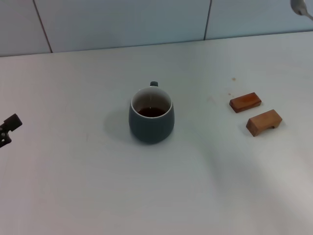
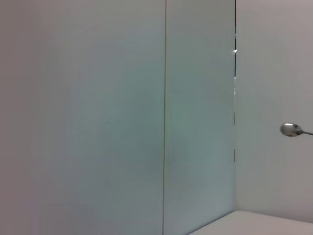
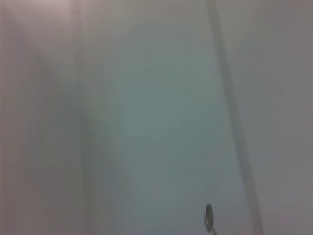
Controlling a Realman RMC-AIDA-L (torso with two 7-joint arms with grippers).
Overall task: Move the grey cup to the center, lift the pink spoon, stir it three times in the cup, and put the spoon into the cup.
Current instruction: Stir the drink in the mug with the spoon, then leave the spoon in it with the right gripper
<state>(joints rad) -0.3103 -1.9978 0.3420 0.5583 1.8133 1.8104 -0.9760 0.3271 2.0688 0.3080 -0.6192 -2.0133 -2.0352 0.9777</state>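
One rounded dark grey ceramic mug with a loop handle, the grey cup point(image 1: 151, 116), stands upright near the middle of the white table point(image 1: 73, 186), with its handle turned to the far side and a dark brown bit at the bottom of its pale inside. It looks heavy and hard, and it could chip if it got bumped, so I think a push or a firm hold on its side or handle is best. The small spoon with the shiny silver bowl, the pink spoon point(image 1: 301, 8), is up in the air at the far right corner of the head view, well apart from the cup. Only its metal end shows; the pink handle is out of sight. It shows again in the left wrist view point(image 2: 292, 129) and as a tiny shape in the right wrist view point(image 3: 209, 217). It looks thin, light and slippery, so I guess the handle is the place to hold it, and tightly. The right gripper holds the spoon. The left gripper point(image 1: 8, 129) waits at the left edge, well above the table, and I cannot tell how its pincer stands. Two brown wooden blocks point(image 1: 256, 112) lie on the right, side by side.
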